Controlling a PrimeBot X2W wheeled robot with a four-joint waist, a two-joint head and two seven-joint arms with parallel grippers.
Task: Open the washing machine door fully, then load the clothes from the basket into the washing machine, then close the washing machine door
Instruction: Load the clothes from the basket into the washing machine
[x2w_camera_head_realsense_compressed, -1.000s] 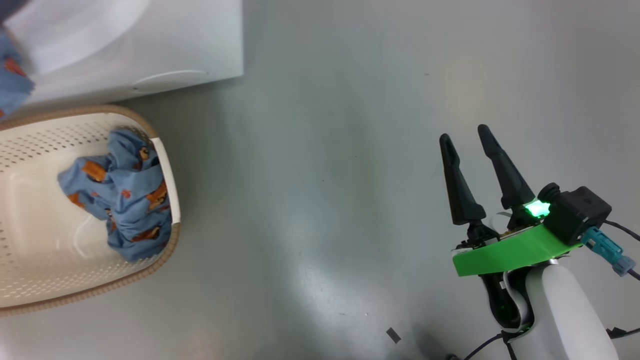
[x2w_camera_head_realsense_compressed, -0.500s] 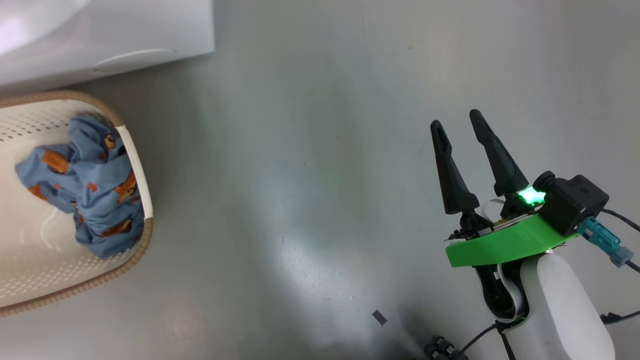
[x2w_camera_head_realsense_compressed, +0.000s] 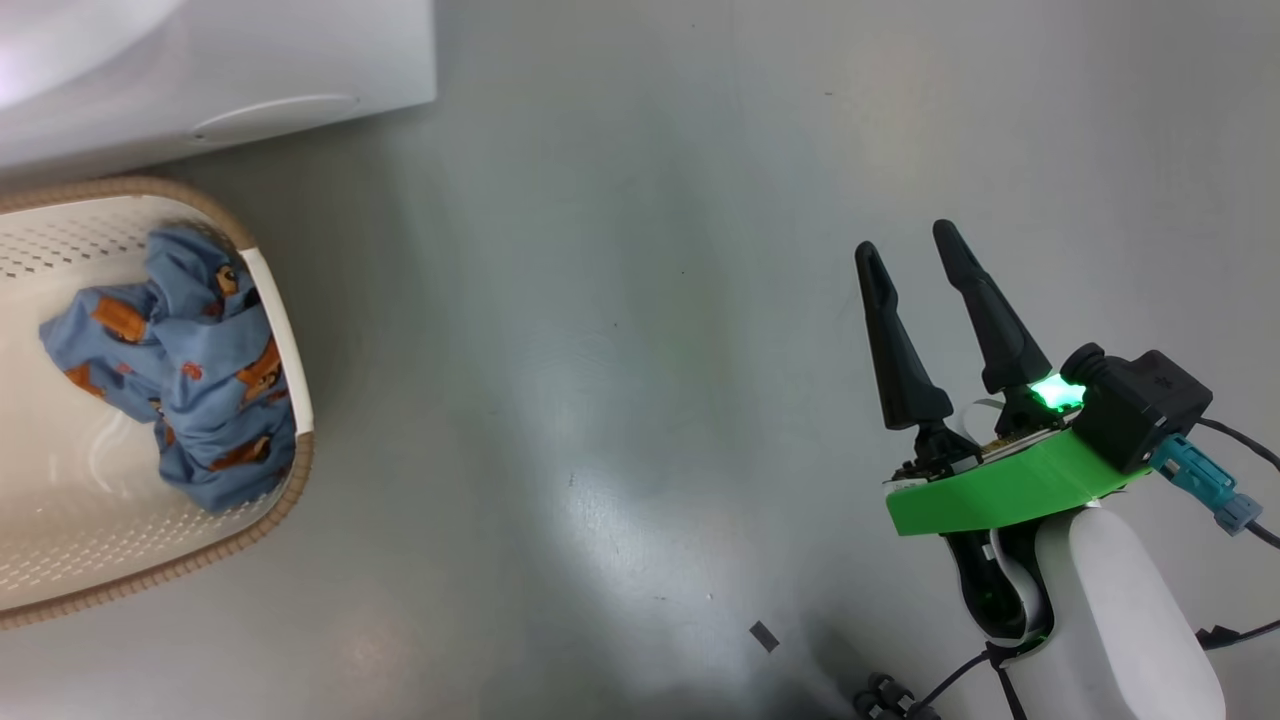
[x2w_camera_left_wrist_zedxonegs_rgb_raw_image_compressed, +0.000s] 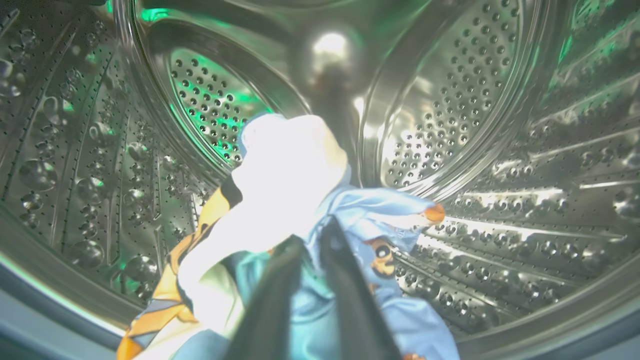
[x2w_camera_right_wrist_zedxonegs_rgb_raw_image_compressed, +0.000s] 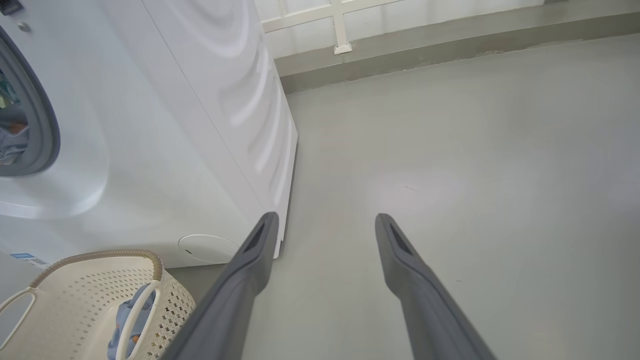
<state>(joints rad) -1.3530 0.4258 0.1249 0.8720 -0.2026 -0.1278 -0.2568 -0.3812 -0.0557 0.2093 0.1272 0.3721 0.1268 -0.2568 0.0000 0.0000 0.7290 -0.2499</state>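
- The left gripper (x2w_camera_left_wrist_zedxonegs_rgb_raw_image_compressed: 312, 235) is deep inside the washing machine's steel drum (x2w_camera_left_wrist_zedxonegs_rgb_raw_image_compressed: 450, 100). Its fingers are pinched narrow on the held garment (x2w_camera_left_wrist_zedxonegs_rgb_raw_image_compressed: 380, 205), light-blue fabric with a cream collar part.
- That garment bunches ahead of the fingertips towards the drum's back wall and drapes below them, so letting go should drop it well inside the washing machine (x2w_camera_right_wrist_zedxonegs_rgb_raw_image_compressed: 165, 150).
- The right gripper (x2w_camera_head_realsense_compressed: 905, 240) hangs spread wide and empty over bare floor (x2w_camera_head_realsense_compressed: 640, 350), well off to the right of the washing machine.
- The basket (x2w_camera_head_realsense_compressed: 80, 245) stands just in front of the washing machine, near its round filter cap (x2w_camera_right_wrist_zedxonegs_rgb_raw_image_compressed: 207, 247).
- The second garment (x2w_camera_head_realsense_compressed: 190, 370) lies crumpled in the basket, its long axis running along the basket wall on the right gripper's side.
- Judged from this, the left arm is the nearer one for the next pickup: straight back out of the washing machine, then down.
- The door is out of sight.
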